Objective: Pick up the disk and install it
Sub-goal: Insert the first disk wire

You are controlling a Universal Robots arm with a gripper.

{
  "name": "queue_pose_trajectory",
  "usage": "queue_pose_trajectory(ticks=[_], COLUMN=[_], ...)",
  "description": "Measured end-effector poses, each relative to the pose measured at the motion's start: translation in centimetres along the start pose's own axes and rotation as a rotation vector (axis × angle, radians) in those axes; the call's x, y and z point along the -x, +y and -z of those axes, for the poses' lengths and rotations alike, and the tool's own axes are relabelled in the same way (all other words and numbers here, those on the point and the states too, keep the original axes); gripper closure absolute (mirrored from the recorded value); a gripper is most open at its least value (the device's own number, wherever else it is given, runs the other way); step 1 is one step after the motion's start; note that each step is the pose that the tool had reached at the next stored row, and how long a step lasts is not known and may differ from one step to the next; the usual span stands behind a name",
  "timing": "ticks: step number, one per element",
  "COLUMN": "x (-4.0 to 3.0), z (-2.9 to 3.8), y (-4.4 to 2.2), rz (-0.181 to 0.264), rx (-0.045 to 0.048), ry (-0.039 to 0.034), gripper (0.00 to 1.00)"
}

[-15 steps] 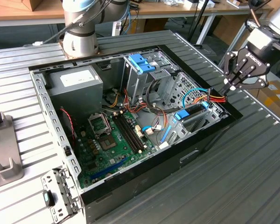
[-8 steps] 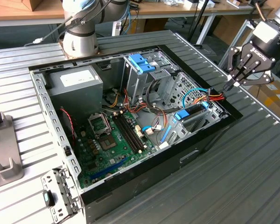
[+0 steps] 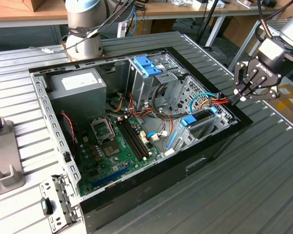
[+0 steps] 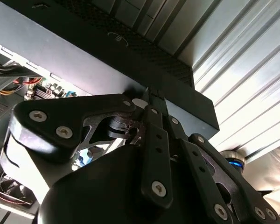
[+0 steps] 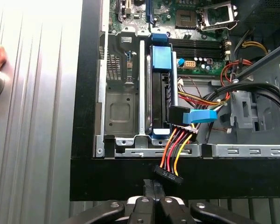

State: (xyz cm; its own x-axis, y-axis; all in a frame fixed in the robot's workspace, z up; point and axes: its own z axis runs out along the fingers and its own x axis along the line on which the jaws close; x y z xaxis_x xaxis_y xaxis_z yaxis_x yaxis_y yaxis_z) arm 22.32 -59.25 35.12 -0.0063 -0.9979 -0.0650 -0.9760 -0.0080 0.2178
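Over the black front edge of the computer case (image 3: 219,141), at about three o'clock in the exterior view, I see my gripper (image 3: 240,93) with its fingers pinched together, clasping nothing. From there the disk (image 3: 199,118) sits at roughly eight o'clock, inside the case in its bay. In the first wrist view the disk (image 5: 161,88) lies in the metal bay, with a bundle of red, yellow and black wires (image 5: 175,149) running over the case edge just above my fingertips (image 5: 154,193).

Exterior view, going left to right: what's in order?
Grey bracket → power supply box → processor socket → memory slots → disk → gripper.
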Motion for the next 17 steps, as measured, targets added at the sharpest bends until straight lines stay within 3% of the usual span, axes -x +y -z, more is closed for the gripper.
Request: queue_pose_trajectory(ticks=[6,13,17], x=[0.00,0.10,1.01], z=[0.00,0.76,0.72], y=[0.18,0.32,0.31], rz=[0.000,0.000,0.000], rx=[0.0002,0.0003,0.0002], ry=[-0.0004,-0.0004,-0.0001], gripper=[0.90,0.90,0.90])
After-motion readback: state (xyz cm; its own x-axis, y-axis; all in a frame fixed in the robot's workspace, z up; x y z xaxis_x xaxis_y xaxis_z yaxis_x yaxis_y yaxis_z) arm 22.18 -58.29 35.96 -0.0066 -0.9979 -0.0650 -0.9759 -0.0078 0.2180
